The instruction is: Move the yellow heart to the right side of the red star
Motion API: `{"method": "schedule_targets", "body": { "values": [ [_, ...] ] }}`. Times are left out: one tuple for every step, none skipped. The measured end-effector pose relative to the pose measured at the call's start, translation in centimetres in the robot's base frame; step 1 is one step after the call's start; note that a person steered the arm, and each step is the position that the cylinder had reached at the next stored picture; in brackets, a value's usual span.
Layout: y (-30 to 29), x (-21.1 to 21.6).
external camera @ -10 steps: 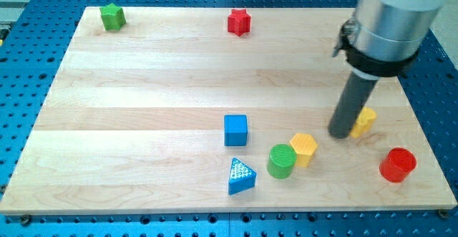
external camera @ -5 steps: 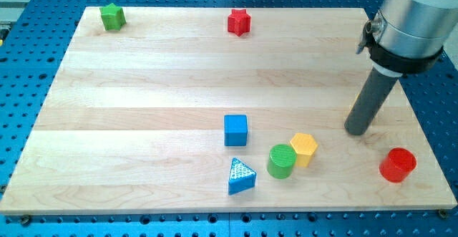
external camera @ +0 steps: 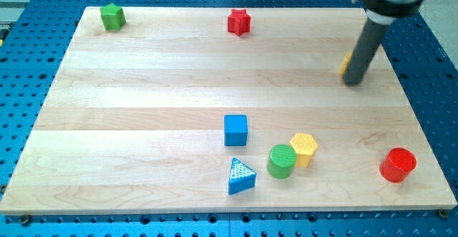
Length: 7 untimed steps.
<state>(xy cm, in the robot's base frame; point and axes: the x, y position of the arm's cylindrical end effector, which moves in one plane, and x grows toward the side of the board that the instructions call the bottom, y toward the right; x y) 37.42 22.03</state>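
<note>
The rod's tip rests on the board at far right, with no jaws to open or close. The yellow heart peeks out from behind it, touching its left side, well right of the red star at the far edge.

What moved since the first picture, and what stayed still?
My tip slid toward the view's top, pushing the yellow heart up the board; the heart now peeks out just left of the rod. The red star and all the other blocks stayed where they were.
</note>
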Motion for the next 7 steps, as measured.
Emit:
{"method": "schedule_targets", "body": {
  "values": [
    [0.1,-3.4],
    [0.1,-6.8],
    [0.1,-10.4],
    [0.0,-11.4],
    [3.8,-9.5],
    [7.9,-10.1],
    [11.0,-11.4]
  ]
}}
